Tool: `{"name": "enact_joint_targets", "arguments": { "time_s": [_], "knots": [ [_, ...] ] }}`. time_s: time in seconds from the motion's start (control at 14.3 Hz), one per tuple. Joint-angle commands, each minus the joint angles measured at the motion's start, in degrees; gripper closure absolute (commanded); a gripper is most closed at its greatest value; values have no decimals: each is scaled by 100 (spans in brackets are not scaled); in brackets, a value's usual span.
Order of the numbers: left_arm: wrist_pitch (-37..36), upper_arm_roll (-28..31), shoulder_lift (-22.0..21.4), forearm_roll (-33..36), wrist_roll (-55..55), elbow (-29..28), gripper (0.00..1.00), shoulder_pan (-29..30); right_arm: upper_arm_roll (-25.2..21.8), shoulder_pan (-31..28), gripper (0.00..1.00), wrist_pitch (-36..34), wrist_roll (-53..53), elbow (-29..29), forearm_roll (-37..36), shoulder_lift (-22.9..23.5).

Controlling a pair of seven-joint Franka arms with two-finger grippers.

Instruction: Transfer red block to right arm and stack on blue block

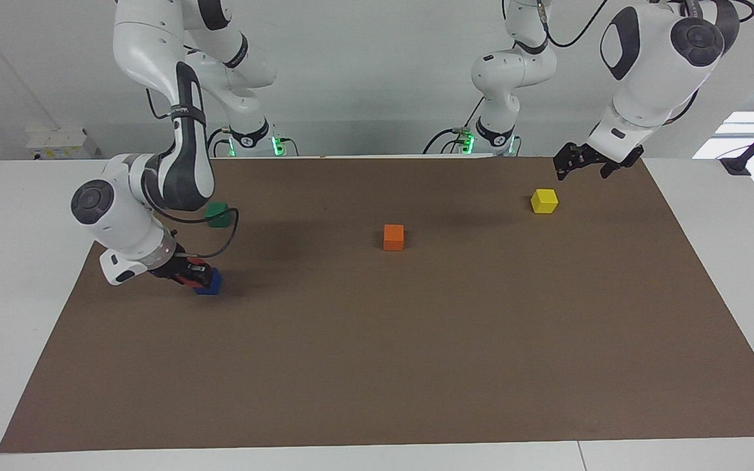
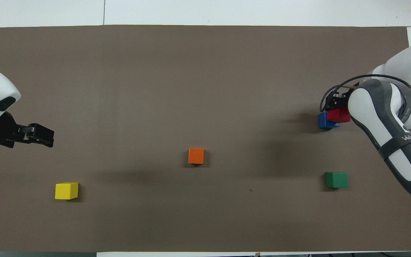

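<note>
My right gripper is shut on the red block at the right arm's end of the mat. It holds the block low and tilted, directly over the blue block. In the facing view only a sliver of the red block shows under the fingers. I cannot tell whether it rests on the blue block. The right gripper is partly hidden by its own arm in the overhead view. My left gripper is open and empty, raised over the mat's edge near the yellow cube; it also shows in the overhead view.
An orange cube sits mid-mat. A yellow cube lies toward the left arm's end. A dark green cube lies nearer to the robots than the blue block. All rest on the brown mat.
</note>
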Motion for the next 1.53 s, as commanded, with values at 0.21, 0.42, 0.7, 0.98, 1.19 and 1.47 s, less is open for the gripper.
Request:
{"name": "enact_joint_targets", "arguments": {
  "time_s": [0.21, 0.42, 0.7, 0.98, 1.19, 1.47],
  "knots": [
    [-352, 1115, -5, 131, 9, 160, 0, -1178, 54, -75, 100, 109, -129, -263, 364, -219],
    [-299, 1106, -23, 113, 9, 116, 0, -1247, 46, -75, 100, 135, -129, -272, 364, -219],
    [255, 1106, 48, 8, -79, 143, 0, -1161, 46, -180, 100, 197, -225, -342, 373, -210],
    [-203, 1106, -67, -1, -123, 107, 0, -1160, 46, -172, 100, 232, -208, -342, 645, -201],
    [544, 1106, 134, -106, -140, 169, 0, -977, 46, -146, 100, 310, -129, -333, 707, -192],
    [79, 1080, 57, -151, -53, 134, 0, -879, 46, -163, 100, 443, -111, -342, 716, -131]
  ]
}}
